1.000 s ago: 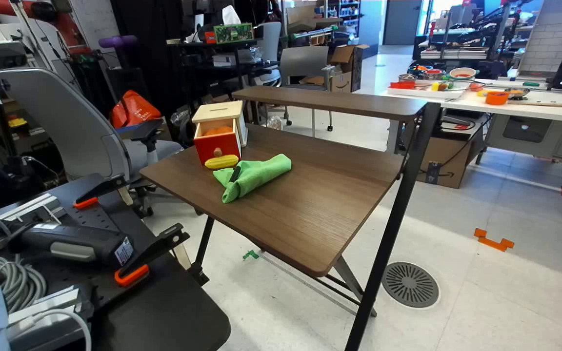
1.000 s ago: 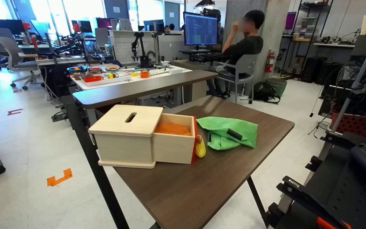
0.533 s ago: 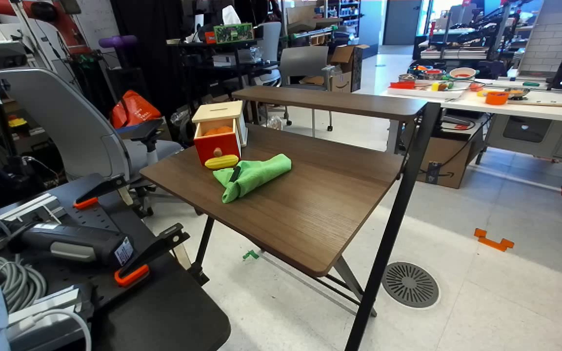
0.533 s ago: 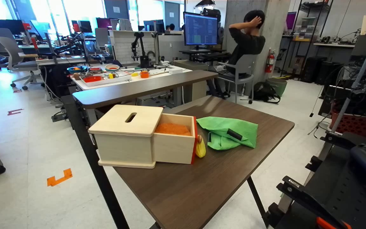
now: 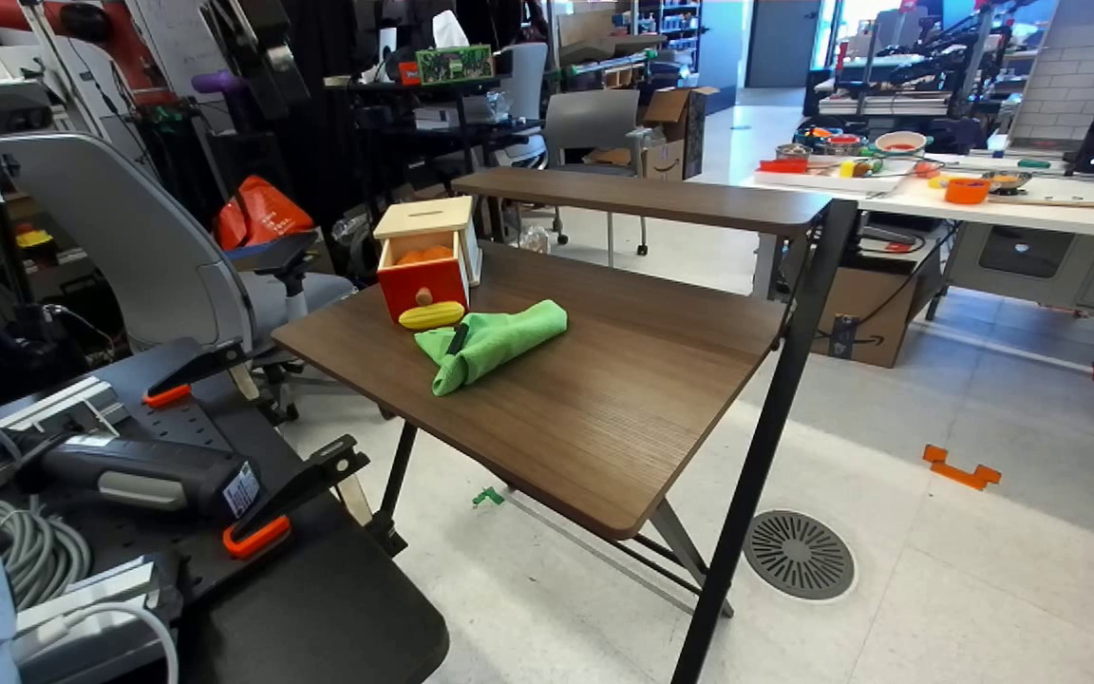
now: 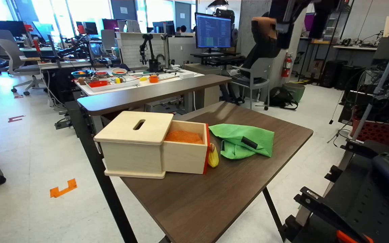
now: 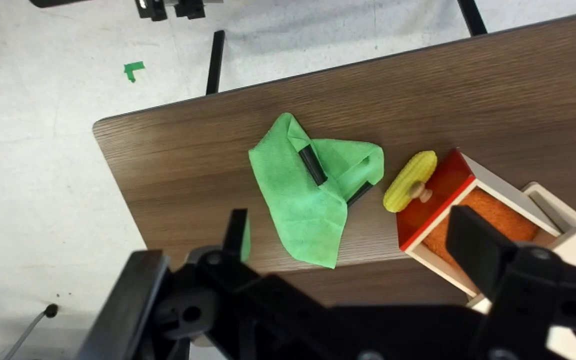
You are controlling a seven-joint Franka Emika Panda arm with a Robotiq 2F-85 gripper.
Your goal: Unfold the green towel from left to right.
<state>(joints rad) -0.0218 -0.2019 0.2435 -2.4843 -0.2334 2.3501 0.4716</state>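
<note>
Gripper (image 7: 350, 220), spread wide and pinching nothing, is newly showing at the top of both exterior views, so its approach is probably only beginning. The green towel (image 7: 308, 210) is still lying bunched on the table (image 7: 183, 145), just beside the yellow corn (image 7: 413, 180). The wrist view is revealing two black strips (image 7: 313, 165) on the towel; in an exterior view only one strip (image 5: 458, 339) is showing.

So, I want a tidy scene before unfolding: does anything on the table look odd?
Mildly: the wooden box has its drawer pulled out, as if left unclosed, and the yellow toy corn lies loose in front of it. The green towel lies bunched, but that fits the task. No spill or damage shows.
</note>
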